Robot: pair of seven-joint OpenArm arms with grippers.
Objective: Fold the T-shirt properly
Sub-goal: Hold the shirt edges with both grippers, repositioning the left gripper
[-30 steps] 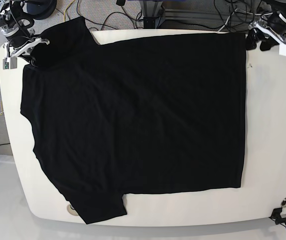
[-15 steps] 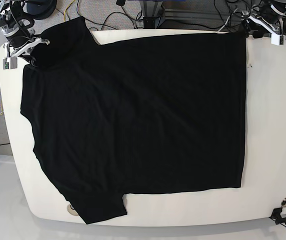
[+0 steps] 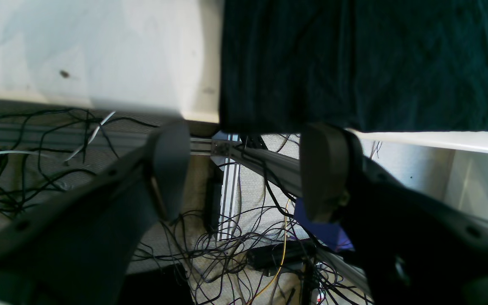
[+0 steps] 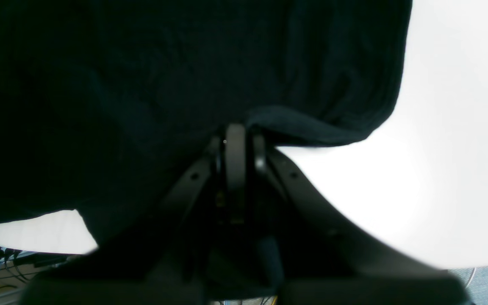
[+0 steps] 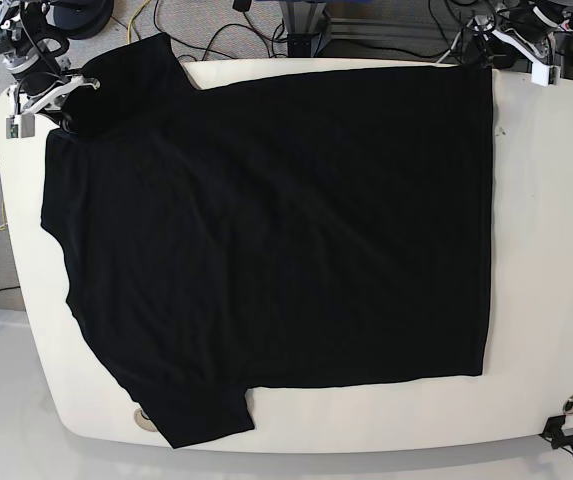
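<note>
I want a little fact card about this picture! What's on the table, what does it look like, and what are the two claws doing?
thing: black T-shirt
how it lies: spread flat, plain side up, no print showing
where: on the white table, one sleeve hanging past the far edge, the other reaching the near edge
right claw: shut on the T-shirt, pinching its edge by the far sleeve
left claw: open, holding nothing, just off the table's far edge beside the T-shirt's hem corner
below the table: tangled cables
folding: not begun
</note>
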